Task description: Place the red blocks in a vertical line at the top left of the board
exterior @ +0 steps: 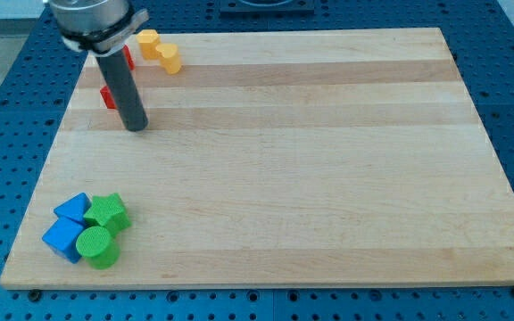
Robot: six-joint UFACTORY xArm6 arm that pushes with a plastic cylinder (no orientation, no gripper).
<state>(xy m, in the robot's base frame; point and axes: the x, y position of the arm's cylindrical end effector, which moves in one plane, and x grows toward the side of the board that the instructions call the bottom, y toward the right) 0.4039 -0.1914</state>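
Two red blocks sit at the board's top left, both partly hidden behind the dark rod. The upper red block point(128, 58) shows just right of the rod, next to the yellow blocks. The lower red block point(107, 97) shows just left of the rod, below the upper one. Their shapes cannot be made out. My tip point(136, 127) rests on the board just below and right of the lower red block, close to it; contact cannot be told.
Two yellow blocks point(149, 42) point(169, 59) lie at the top edge, right of the red ones. At the bottom left sit a blue triangle-like block point(72, 208), a blue cube point(62, 238), a green star point(108, 212) and a green cylinder point(97, 247).
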